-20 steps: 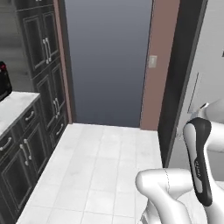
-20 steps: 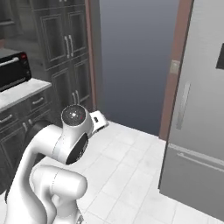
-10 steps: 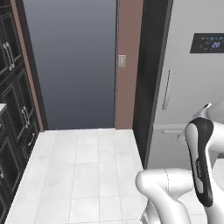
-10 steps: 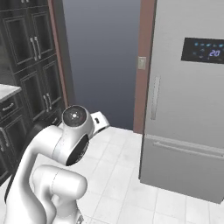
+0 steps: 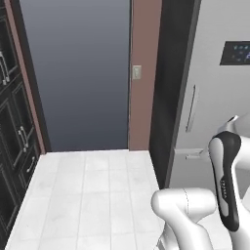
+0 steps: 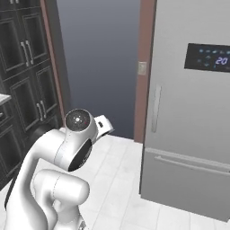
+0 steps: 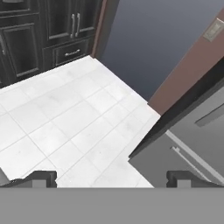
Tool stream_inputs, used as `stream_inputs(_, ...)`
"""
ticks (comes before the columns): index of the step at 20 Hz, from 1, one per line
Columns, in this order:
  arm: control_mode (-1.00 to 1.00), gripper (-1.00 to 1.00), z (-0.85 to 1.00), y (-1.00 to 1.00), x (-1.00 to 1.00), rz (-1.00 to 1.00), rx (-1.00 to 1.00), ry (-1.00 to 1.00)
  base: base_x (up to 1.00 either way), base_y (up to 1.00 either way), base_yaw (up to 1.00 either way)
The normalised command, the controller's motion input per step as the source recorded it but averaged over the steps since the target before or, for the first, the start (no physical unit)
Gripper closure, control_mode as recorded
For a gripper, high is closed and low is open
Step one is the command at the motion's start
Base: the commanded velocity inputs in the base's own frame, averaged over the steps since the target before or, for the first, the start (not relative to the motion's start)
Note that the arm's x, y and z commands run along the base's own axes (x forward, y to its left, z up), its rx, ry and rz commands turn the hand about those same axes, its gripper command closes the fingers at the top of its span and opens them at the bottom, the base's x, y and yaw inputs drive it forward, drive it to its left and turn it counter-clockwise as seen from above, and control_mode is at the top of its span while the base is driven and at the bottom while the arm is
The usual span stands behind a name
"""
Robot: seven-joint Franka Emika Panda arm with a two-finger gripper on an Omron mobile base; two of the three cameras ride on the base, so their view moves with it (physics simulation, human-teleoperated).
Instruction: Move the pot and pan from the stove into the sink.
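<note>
— What's different for us now?
— We've turned right: counter and microwave have left both base views, and the fridge has come further in beside the doorway.

White tiled floor lies open ahead. Dark cabinets wall the left (handles protruding). The steel fridge blocks the right.

A steel refrigerator with a lit display panel stands right, dark cabinets left, a grey-blue doorway far between them, white floor tiles near.
</note>
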Motion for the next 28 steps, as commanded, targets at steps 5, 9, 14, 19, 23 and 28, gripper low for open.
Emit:
stream_inputs(5,1.0,-1.0,0.0,0.0,0.0,0.0,0.0,0.0,0.48,0.04,-0.02)
stream_inputs(9,1.0,-1.0,0.0,0.0,0.0,0.0,0.0,0.0,0.02,-0.02,0.0)
stream_inputs(14,1.0,-1.0,0.0,0.0,0.0,0.0,0.0,0.0,0.1,-0.45,-0.03)
stream_inputs(19,1.0,-1.0,0.0,0.0,0.0,0.0,0.0,0.0,0.16,-0.76,-0.05)
stream_inputs(23,1.0,-1.0,0.0,0.0,0.0,0.0,0.0,0.0,0.19,-0.81,-0.06)
stream_inputs(28,1.0,-1.0,0.0,0.0,0.0,0.0,0.0,0.0,0.2,-0.8,-0.06)
